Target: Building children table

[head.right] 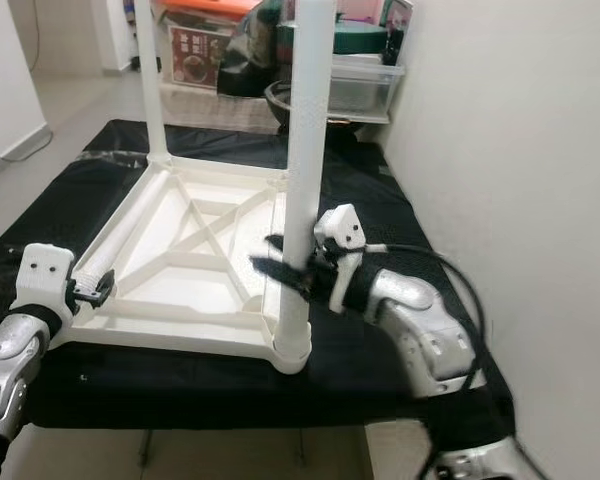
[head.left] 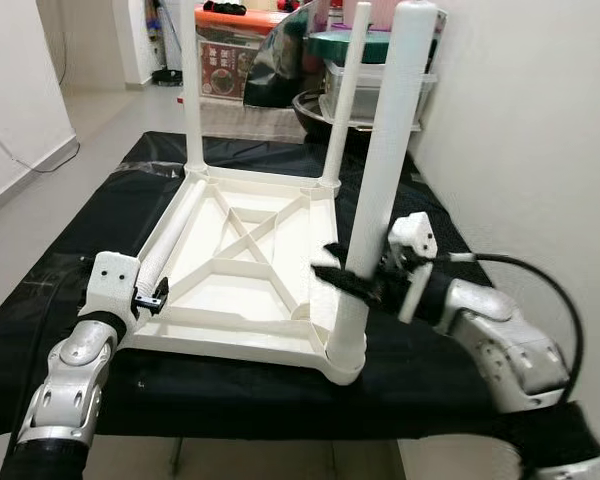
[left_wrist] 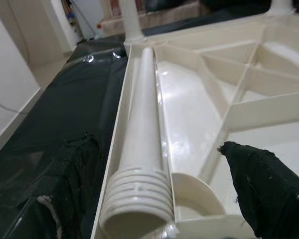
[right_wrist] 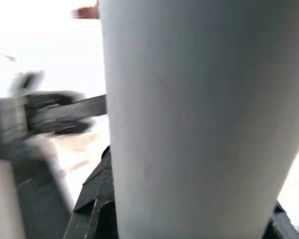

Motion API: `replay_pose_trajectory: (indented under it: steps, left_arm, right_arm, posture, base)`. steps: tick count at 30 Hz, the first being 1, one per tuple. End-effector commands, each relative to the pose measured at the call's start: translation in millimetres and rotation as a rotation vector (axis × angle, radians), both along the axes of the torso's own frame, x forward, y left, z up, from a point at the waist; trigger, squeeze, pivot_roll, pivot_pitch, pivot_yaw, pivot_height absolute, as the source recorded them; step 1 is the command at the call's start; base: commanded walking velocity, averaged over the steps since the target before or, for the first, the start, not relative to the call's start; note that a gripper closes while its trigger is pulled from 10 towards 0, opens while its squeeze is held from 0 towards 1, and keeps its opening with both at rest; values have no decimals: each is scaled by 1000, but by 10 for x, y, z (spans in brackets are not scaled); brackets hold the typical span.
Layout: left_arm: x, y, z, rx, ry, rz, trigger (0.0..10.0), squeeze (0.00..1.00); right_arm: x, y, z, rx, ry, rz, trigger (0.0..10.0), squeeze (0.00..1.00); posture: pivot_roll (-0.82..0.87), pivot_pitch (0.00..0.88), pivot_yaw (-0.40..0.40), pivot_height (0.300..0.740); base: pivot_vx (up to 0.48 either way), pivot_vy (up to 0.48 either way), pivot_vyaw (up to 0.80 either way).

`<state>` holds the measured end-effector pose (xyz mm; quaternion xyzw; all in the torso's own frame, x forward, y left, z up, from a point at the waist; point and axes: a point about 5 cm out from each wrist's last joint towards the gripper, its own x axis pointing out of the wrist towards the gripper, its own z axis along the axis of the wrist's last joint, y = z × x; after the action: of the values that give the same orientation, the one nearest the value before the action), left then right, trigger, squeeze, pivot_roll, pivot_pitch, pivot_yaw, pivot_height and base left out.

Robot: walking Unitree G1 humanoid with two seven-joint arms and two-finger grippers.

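Left eye view: nearest, the right gripper (head.left: 348, 280) is clamped round the near leg (head.left: 380, 190), probably to steady or twist it into its corner socket. The upturned tabletop (head.left: 242, 268) lies on the black-covered counter (head.left: 70, 300). The left gripper (head.left: 156, 298), fingers spread, flanks the loose leg (left_wrist: 142, 149) lying inside the frame. Two far legs (head.left: 192, 80) stand upright, their tops cut off; the clutter behind is hard to make out.

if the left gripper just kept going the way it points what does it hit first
Most likely the loose table leg lying inside the upturned tabletop: the left gripper points along it, its threaded end between the fingers.
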<state>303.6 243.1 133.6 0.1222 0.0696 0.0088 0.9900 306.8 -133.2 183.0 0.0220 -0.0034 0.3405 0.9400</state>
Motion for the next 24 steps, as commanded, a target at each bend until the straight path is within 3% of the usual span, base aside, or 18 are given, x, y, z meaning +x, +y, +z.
replay_pose_trajectory:
  steps: [1,2,3,5,6,8,10,12,14,23,24]
  left_arm:
    - [-20,-13,-46,-3,21,8,10000,0]
    - [-18,-10,-44,-2,21,12,10000,0]
    - [-18,-10,-44,-2,21,12,10000,0]
    - [-10,3,-36,0,20,23,10000,0]
    - [-10,3,-36,0,20,23,10000,0]
    - [0,16,-25,2,15,39,10000,0]
    - [0,16,-25,2,15,39,10000,0]
    - [8,17,-21,1,12,48,10000,0]
    - [18,10,-18,1,10,48,10000,0]
    - [69,36,3,2,6,53,10000,0]
    - [70,38,5,2,5,56,10000,0]
  right_arm:
    - [16,-212,-387,-91,167,-252,0,0]
    - [-1,-250,-449,-60,190,-393,0,0]
    - [-1,-250,-449,-60,190,-393,0,0]
    - [-21,-346,-553,-5,243,-610,0,0]
    - [-21,-346,-553,-5,243,-610,0,0]
    - [-71,-469,-620,45,265,-819,0,0]
    - [-71,-469,-620,45,265,-819,0,0]
    - [-127,-500,-631,53,254,-923,0,0]
    - [-151,-471,-629,45,251,-939,0,0]
    - [-103,-307,-583,-1,247,-920,0,0]
    - [-73,-270,-557,0,233,-874,0,0]
  posture:
    - [116,0,-110,740]
    - [116,0,-108,740]
    - [116,0,-108,740]
    - [118,0,-108,740]
    - [118,0,-108,740]
    - [114,0,-104,740]
    - [114,0,-104,740]
    - [111,0,-102,740]
    - [107,0,-101,740]
    - [108,0,-106,740]
    - [114,0,-112,740]
  base:
    - [0,0,0]
    - [0,0,0]
    - [0,0,0]
    - [0,0,0]
    - [0,0,0]
    - [0,0,0]
    - [0,0,0]
    - [0,0,0]
    - [0,0,0]
    - [0,0,0]
    - [0,0,0]
